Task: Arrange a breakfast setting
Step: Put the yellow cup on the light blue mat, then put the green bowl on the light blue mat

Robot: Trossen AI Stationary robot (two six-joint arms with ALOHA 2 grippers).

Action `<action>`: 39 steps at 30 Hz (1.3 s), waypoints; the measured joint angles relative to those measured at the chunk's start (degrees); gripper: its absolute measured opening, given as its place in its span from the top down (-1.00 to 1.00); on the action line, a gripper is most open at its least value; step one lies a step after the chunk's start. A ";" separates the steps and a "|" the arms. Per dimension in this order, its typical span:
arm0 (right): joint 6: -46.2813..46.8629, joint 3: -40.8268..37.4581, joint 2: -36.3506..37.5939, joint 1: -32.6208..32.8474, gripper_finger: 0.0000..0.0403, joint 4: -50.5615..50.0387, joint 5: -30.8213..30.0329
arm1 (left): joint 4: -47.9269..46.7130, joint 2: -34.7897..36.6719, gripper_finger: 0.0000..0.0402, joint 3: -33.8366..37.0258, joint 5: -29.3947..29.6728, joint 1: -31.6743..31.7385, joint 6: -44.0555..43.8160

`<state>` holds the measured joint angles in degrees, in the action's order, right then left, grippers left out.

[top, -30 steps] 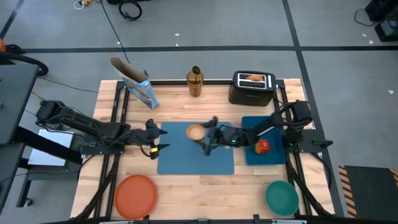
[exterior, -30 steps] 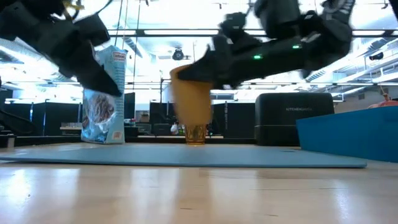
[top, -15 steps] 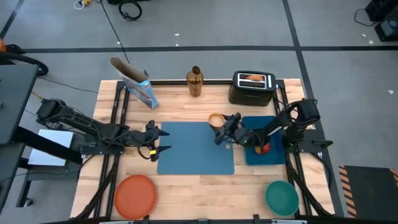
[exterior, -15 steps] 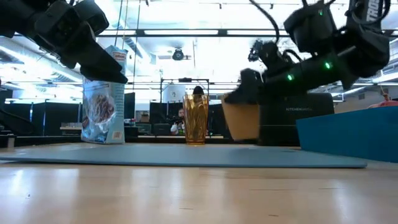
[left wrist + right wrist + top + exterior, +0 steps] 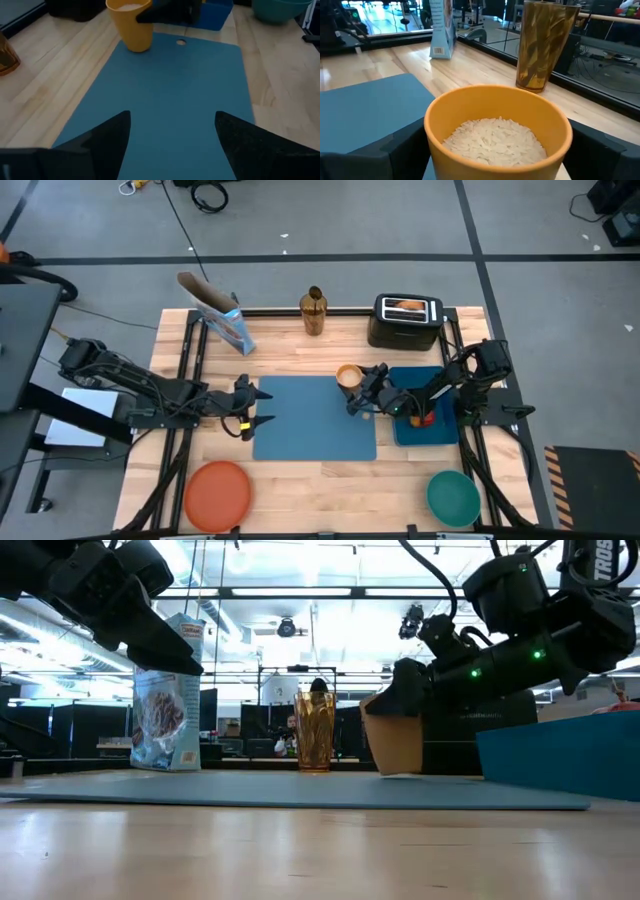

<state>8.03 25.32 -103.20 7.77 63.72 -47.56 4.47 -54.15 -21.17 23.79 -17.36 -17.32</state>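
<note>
High view: my right gripper (image 5: 352, 385) is opening around the small orange cup (image 5: 347, 374) at the far right corner of the flat blue rectangular placemat (image 5: 314, 417).

Low view: the cup looks nearly grounded, so next I'd finish releasing it.

Left wrist view: my left gripper (image 5: 172, 132) hovers spread apart, waiting.

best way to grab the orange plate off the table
The orange plate lies flat near the table's front left corner, so only its raised rim offers a hold. I'd pinch the rim from above at the edge nearest the left gripper, one jaw under the lip.
</note>
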 joint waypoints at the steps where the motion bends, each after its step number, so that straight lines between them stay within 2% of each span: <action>1: -0.04 0.00 0.00 -0.01 -0.94 -0.08 -0.03 | 0.00 0.00 -0.48 0.00 0.00 0.02 0.02; 8: -0.56 0.00 0.06 0.13 -0.96 -0.57 1.11 | -0.16 0.00 -0.48 0.00 0.00 0.02 0.00; 14: 1.05 0.04 2.40 0.49 -0.98 -5.76 2.65 | -0.48 0.00 -0.48 0.00 0.00 -0.02 0.00; 18: 2.90 0.04 5.71 0.48 -0.98 -12.87 3.34 | -0.57 0.00 -0.48 0.00 -0.01 -0.02 -0.14; 24: 7.34 0.07 12.63 -0.54 -0.98 -26.58 7.60 | -0.59 0.00 -0.48 0.00 0.00 -0.02 -0.24; 32: 8.55 0.04 18.81 -3.67 -0.99 -39.50 19.58 | -0.38 0.00 -0.48 0.02 0.00 -0.02 -0.36; 36: 8.64 0.06 21.01 -4.62 -0.99 -45.61 22.38 | -0.02 0.00 -0.48 0.02 0.00 -0.02 -0.42; 39: 9.73 2.09 23.47 -4.81 -0.99 -55.01 23.65 | -0.02 0.00 -0.48 0.02 -0.01 -0.02 -0.44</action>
<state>17.76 27.41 -79.72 2.96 8.71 -23.91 4.45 -54.15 -21.15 23.78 -17.39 -17.76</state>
